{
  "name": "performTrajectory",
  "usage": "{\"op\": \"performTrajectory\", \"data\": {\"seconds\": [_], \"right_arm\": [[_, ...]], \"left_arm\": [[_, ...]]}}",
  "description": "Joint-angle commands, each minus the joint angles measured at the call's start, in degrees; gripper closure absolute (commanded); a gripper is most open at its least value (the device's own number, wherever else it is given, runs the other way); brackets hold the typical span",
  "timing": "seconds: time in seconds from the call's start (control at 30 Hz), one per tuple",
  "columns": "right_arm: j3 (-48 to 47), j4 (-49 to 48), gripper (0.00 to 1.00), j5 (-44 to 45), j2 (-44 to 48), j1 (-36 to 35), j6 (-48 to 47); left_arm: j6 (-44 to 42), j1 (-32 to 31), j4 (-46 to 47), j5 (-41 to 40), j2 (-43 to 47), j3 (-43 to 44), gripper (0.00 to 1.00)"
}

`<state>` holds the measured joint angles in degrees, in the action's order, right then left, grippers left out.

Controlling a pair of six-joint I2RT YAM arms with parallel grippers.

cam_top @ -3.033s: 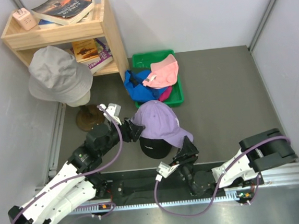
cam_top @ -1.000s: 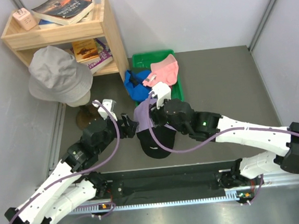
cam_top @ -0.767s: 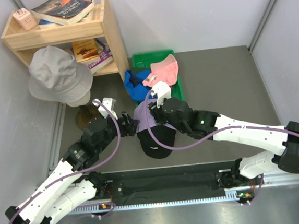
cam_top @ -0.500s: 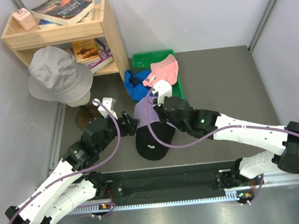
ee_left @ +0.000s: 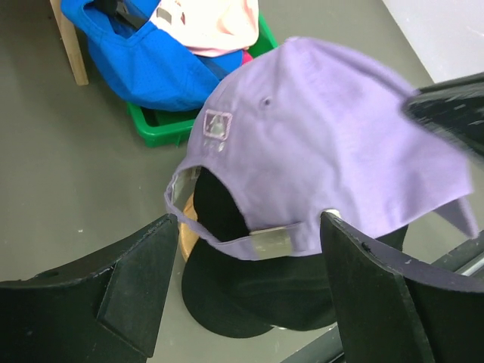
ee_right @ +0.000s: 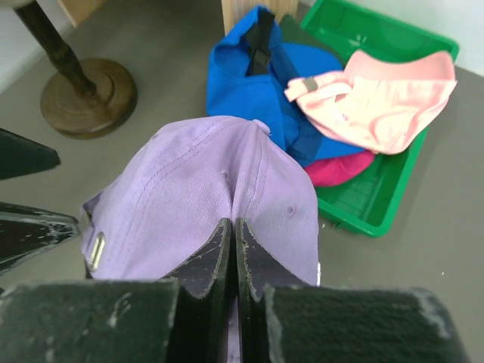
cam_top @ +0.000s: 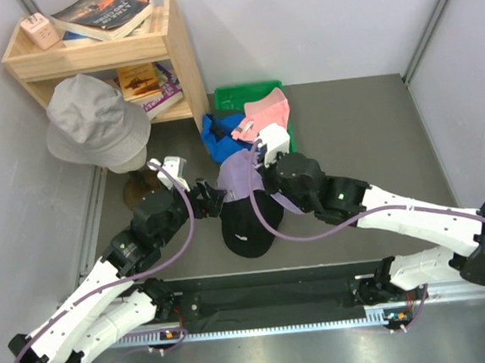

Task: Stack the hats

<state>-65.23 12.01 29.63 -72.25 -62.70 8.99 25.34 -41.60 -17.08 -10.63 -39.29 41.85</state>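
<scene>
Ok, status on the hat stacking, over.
Right gripper shut on lavender cap, at crown. Left gripper open, flanking its back strap. It sits over black cap. Nothing in the way.

lavender cap (ee_right: 189, 181) pinched in right gripper (ee_right: 231, 231), green bin (ee_right: 393, 193) behind

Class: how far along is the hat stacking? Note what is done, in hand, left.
Done: lavender cap lies over black cap. In hand: right gripper shut on the lavender cap's crown; left gripper open beside its strap. Left: blue cap, pink cap and magenta cap at the green tray, not yet stacked.
</scene>
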Motion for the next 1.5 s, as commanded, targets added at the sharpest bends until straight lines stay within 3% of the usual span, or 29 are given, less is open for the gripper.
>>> {"op": "performTrajectory", "data": {"seconds": [0.0,0.33,0.6,0.87,1.2,1.47], "right_arm": [[-0.77,-4.8,1.0,1.49,4.48,0.56,-2.4],[2.99,-5.41,1.0,2.54,8.78,-2.86,-5.83],[10.2,-10.42,1.0,14.31,12.48,-14.19,-12.15],[13.64,-11.57,1.0,17.83,11.96,-18.16,-13.39],[15.75,-11.13,1.0,19.77,10.81,-19.92,-11.9],[15.93,-11.13,1.0,20.21,10.11,-20.19,-11.28]], "left_arm": [[-0.65,0.21,3.9,-0.7,-0.44,2.1,0.2],[-0.47,0.21,4.42,-0.79,-0.7,2.01,0.2],[-0.56,0.21,4.51,-1.93,0.18,2.45,0.19],[-0.12,0.12,5.22,-1.32,-0.09,2.8,0.18],[0.76,0.21,11.01,7.2,-3.6,3.07,0.18],[1.81,0.12,14.44,12.37,-8.52,5.26,0.23]]}}
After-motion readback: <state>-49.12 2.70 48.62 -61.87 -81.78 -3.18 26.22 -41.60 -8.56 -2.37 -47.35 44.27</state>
